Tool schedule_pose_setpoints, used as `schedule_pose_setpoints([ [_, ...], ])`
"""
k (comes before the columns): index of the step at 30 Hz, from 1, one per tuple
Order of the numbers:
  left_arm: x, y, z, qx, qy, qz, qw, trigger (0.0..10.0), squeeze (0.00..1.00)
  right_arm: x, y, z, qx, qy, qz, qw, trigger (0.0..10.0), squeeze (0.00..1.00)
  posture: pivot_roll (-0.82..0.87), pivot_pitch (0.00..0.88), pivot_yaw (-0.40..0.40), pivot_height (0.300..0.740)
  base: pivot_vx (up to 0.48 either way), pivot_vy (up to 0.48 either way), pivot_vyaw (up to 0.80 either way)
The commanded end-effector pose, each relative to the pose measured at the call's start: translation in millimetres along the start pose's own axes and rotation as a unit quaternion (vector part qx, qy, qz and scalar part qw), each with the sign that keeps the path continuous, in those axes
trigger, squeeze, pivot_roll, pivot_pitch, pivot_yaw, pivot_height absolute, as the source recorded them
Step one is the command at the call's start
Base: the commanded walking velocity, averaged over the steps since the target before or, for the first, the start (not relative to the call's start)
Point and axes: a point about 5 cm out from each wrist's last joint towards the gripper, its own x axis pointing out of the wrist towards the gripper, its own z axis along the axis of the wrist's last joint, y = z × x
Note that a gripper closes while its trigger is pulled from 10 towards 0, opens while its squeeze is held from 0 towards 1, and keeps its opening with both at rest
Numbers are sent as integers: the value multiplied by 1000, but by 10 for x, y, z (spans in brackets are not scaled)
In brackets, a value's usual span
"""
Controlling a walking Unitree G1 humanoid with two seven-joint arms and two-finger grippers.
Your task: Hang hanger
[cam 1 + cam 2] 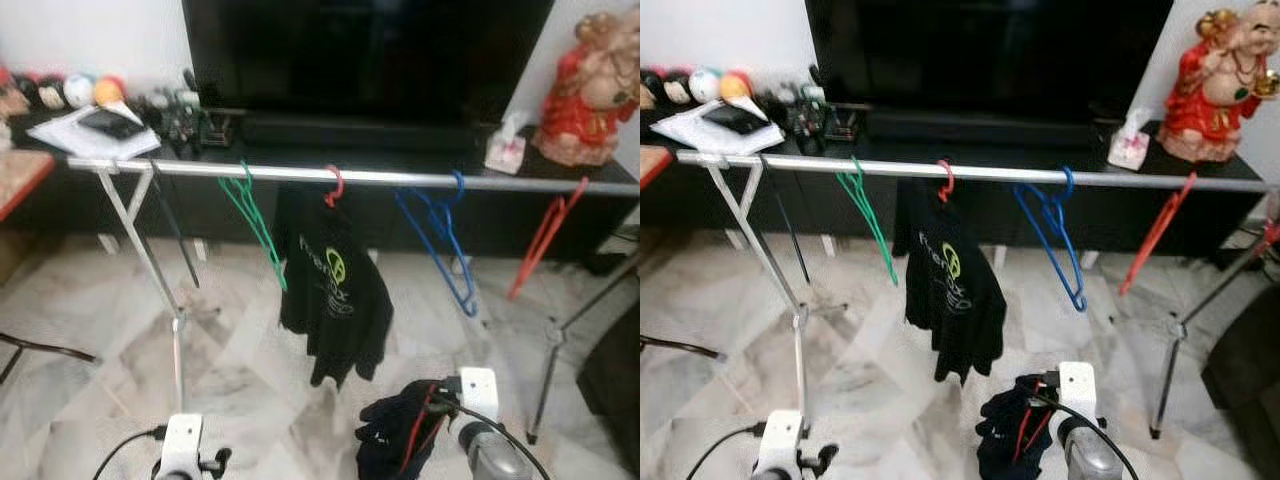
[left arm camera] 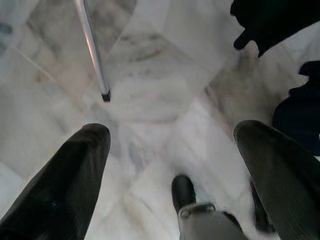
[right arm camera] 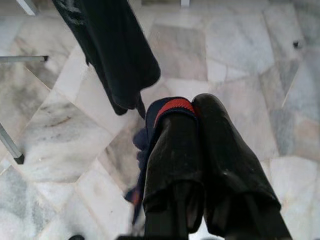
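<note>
Spanning the scene in front of a dark TV cabinet [image 1: 420, 215], a silver rail [image 1: 400, 178] rests on metal stands over a marble floor [image 1: 230, 370]. Five hangers hang from it: a black hanger [image 1: 172, 225] nearest the robot's left, then a green hanger [image 1: 255, 222], a red hanger [image 1: 334, 186] carrying a black shirt [image 1: 330, 290] with a green logo, a blue hanger [image 1: 440, 240], and an orange hanger [image 1: 545, 235] near the rail's right end.

The right gripper [image 3: 192, 107] is low, in front of the rail and below the black shirt. Its jaws are pressed together, pinching a dark garment with red trim [image 1: 400, 435] (the red strip shows at the fingertips in the right wrist view). This bundle is well below the rail and not touching it.

The left gripper [image 2: 172, 132] is low on the robot's left, over the floor near one stand foot, with its jaws spread and nothing between them.

A red figurine [image 1: 590, 85] and a tissue box [image 1: 506, 148] sit on the cabinet at the right.
</note>
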Motion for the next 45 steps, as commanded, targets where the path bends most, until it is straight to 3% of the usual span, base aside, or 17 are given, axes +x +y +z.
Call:
schedule_pose_setpoints([
  [1, -11, -100, -83, 5, 18, -19, 1000, 10000, 0, -40, -94, -81, -3, 21, -17, 1000, 10000, 0, -106, 0, -45, 740, 296, 0, 0],
  [9, -9, -95, -72, 17, 16, -22, 999, 10000, 0, -174, -155, -422, 7, 98, -48, 994, 10000, 0, -91, 0, -45, 740, 285, 0, 0],
  [14, -1, -144, -20, 49, 0, -46, 998, 10000, 0, -285, -181, -629, 7, 136, -55, 989, 10000, 0, -83, 0, -45, 740, 52, 0, 0],
  [22, -3, -132, -19, 41, -3, -43, 998, 10000, 0, -291, -178, -643, 15, 137, -60, 989, 10000, 0, -84, 0, -43, 740, 0, 0, 0],
  [28, -1, -143, -11, 59, -3, -48, 997, 10000, 0, -296, -193, -645, 16, 137, -63, 988, 10000, 0, -87, 0, -44, 740, 0, 0, 0],
  [45, -4, -136, -12, 60, -7, -45, 997, 10000, 0, -261, -267, -525, 25, 103, -81, 991, 10000, 0, -86, 0, -45, 740, 0, -382, 0],
])
